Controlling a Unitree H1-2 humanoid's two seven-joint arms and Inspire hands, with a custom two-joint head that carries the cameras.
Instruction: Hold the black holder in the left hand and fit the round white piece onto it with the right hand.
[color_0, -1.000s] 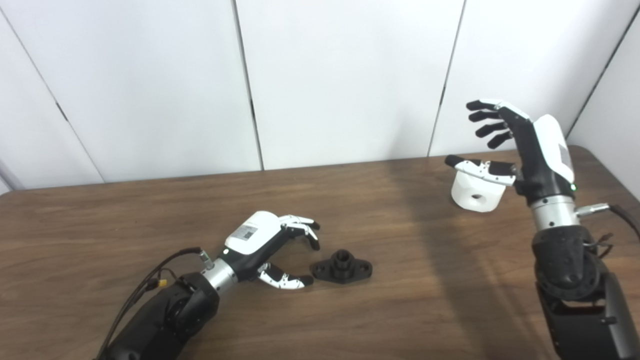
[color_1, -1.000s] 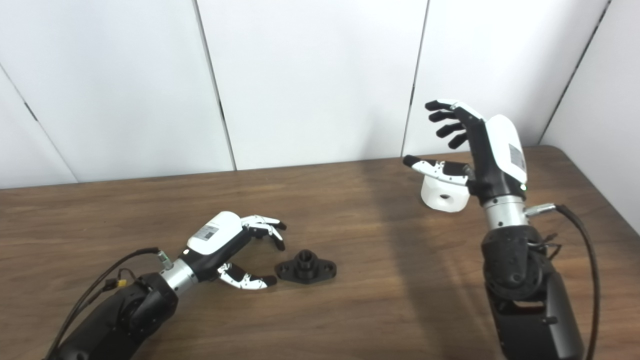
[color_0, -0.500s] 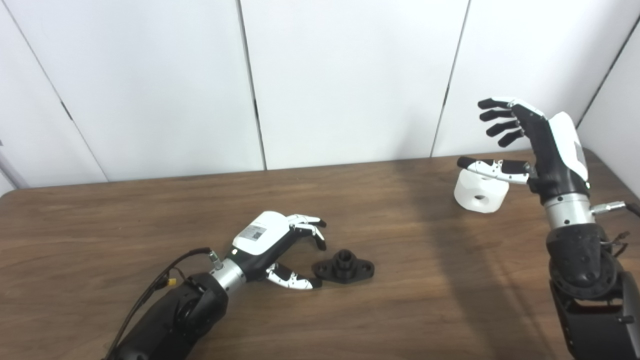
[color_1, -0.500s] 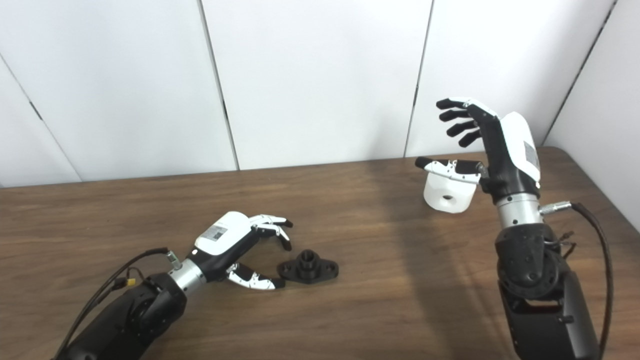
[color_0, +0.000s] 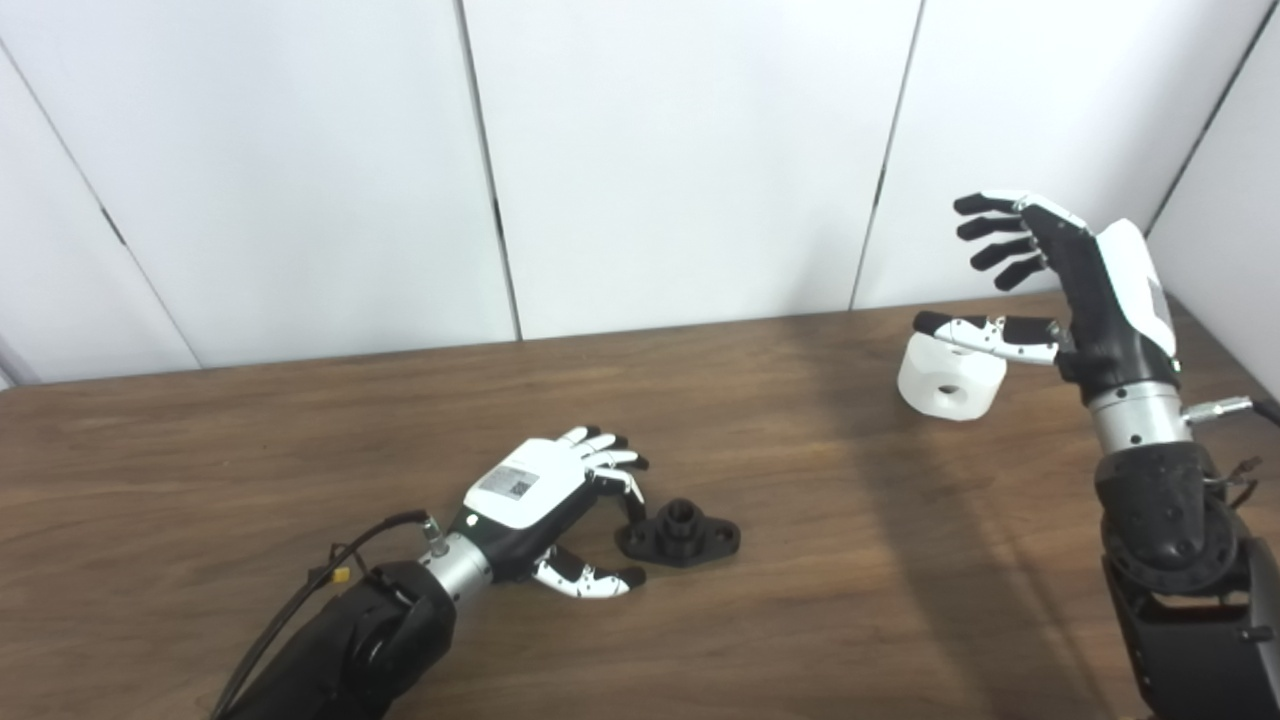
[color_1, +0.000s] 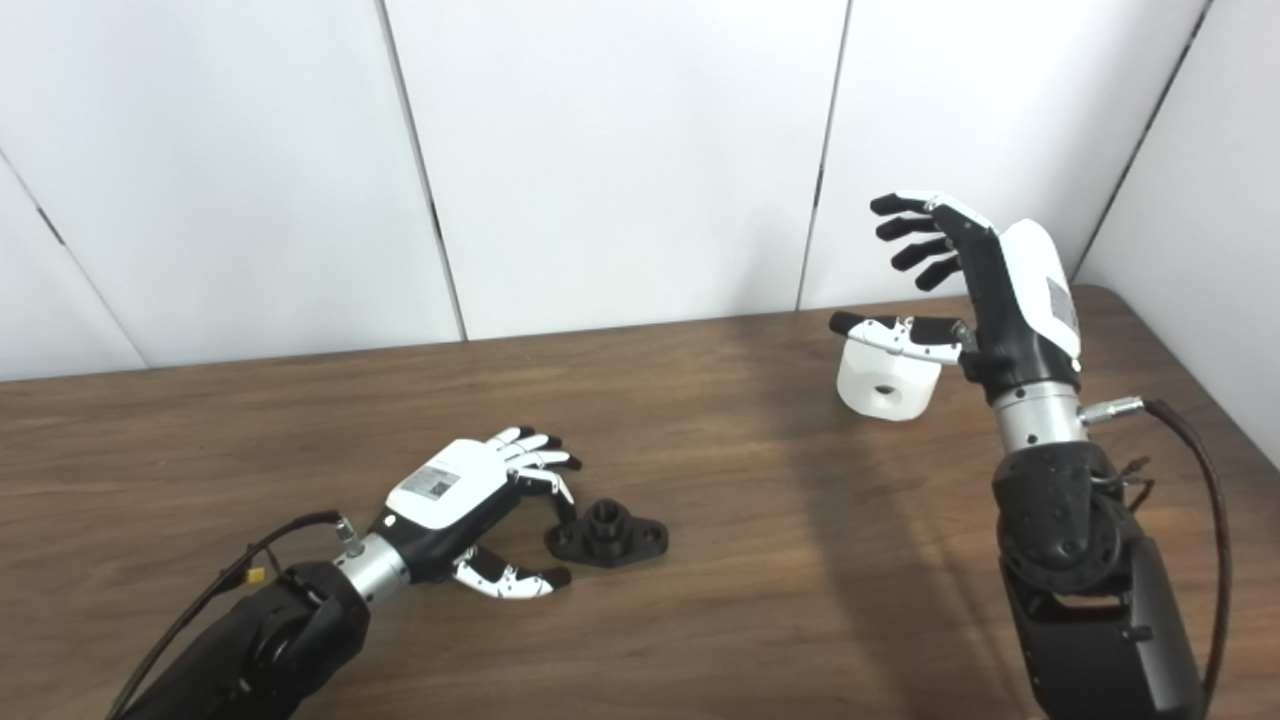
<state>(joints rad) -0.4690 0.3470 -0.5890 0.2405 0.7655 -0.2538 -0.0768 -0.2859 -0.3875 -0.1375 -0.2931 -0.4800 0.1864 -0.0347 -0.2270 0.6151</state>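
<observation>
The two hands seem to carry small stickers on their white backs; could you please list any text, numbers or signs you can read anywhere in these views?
Nothing can be read.
Left hand: a small grey sticker on its white back, like a code patch, too blurred to read.
Right hand: a similar grey sticker on its white back, also too small to read.
Black holder and round white piece: no markings visible.

Bright, even light fills the scene. A broad soft shadow band crosses the brown wooden table (color_0: 860, 520) right of centre. Both views are slightly soft, without glare.
</observation>
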